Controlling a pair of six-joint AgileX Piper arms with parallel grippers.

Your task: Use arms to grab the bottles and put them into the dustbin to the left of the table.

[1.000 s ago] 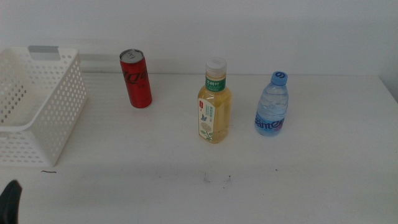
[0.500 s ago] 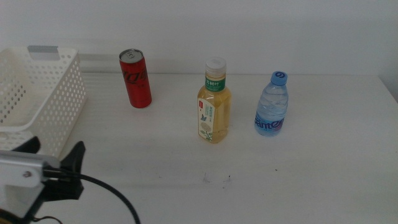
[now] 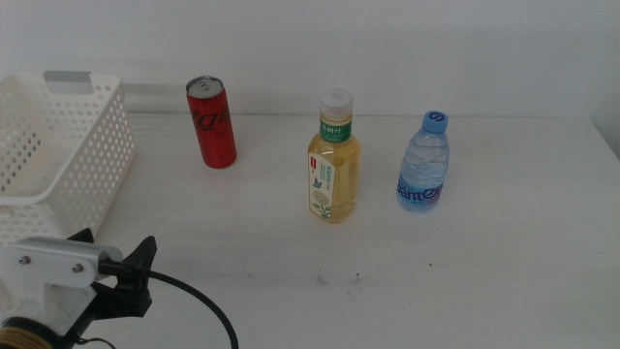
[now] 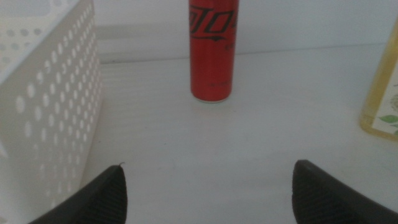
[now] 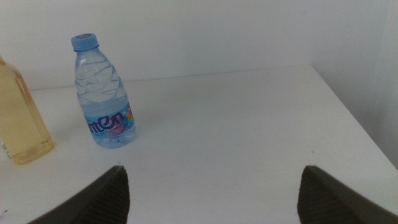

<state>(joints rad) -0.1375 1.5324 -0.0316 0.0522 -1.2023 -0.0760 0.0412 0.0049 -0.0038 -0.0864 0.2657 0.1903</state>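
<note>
A red soda can (image 3: 212,122) stands at the back left of the table (image 3: 484,262). A yellow tea bottle (image 3: 334,160) with a white cap stands in the middle, and a blue-capped water bottle (image 3: 424,165) to its right. The white perforated dustbin (image 3: 58,170) sits at the left edge. My left gripper (image 3: 114,248) is open and empty, low at the front left beside the dustbin's near corner. Its wrist view shows the left gripper (image 4: 208,168) facing the can (image 4: 213,50), well short of it. My right gripper (image 5: 214,174) is open and empty, out of the middle view, facing the empty table right of the water bottle (image 5: 102,93).
The dustbin wall (image 4: 43,106) stands close beside my left gripper. The tea bottle shows at the edge of the left wrist view (image 4: 382,93) and of the right wrist view (image 5: 22,118). The table's right edge (image 5: 348,118) lies past the water bottle.
My left gripper has come into the middle view from the bottom left corner and shifted to the right, jaws open. The three drinks and the dustbin have not moved.
</note>
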